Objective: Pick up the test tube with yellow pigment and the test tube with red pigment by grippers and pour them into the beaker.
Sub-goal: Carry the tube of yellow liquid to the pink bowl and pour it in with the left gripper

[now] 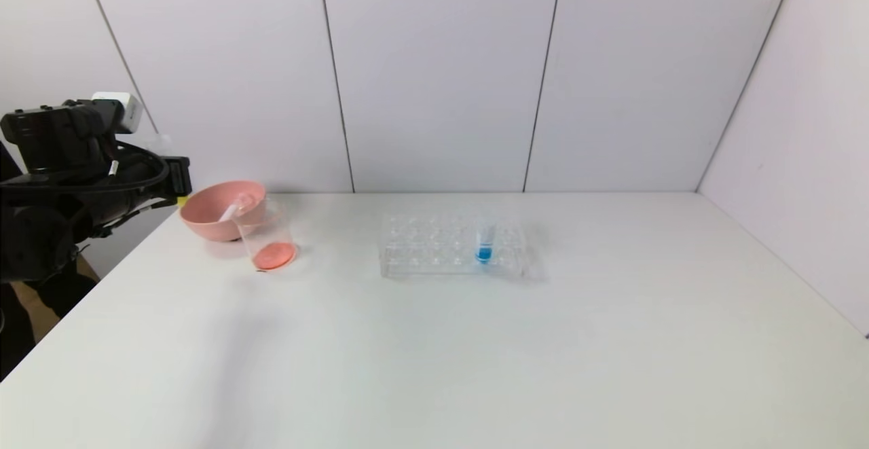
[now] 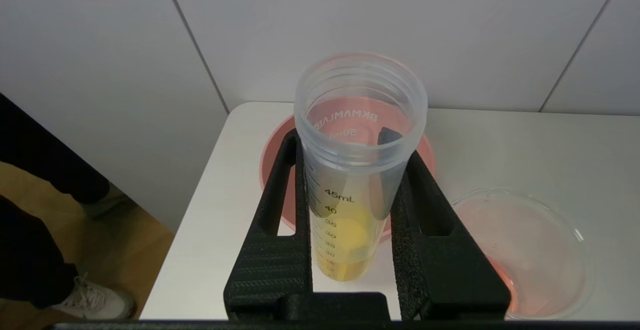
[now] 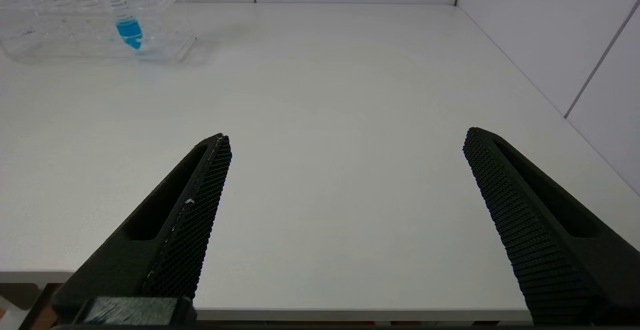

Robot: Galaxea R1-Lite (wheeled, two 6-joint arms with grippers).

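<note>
- Yellow tube (image 2: 350,190): clear, graduated, open-mouthed, yellow liquid in its lower part; clamped between the two black fingers (image 2: 272,230) of the left gripper (image 2: 350,170), beside the pink bowl (image 2: 272,145).
- Left gripper: closed on the yellow tube, held off the surface's (image 1: 475,354) far left corner, beside the bowl.
- Beaker (image 1: 268,238): clear, standing on the surface just in front of the bowl, touching or nearly so; orange-red liquid covers its bottom.
- Pink bowl: far left on the surface; a pale tube-like item (image 1: 231,211) lies in it, too unclear to identify.
- Rack (image 1: 451,245): clear, mid-surface, well apart from the beaker; one blue-tipped tube (image 1: 484,238) stands in it.
- Right gripper (image 3: 345,143): fingers spread wide, holding nothing, low over the surface's near right part.
</note>
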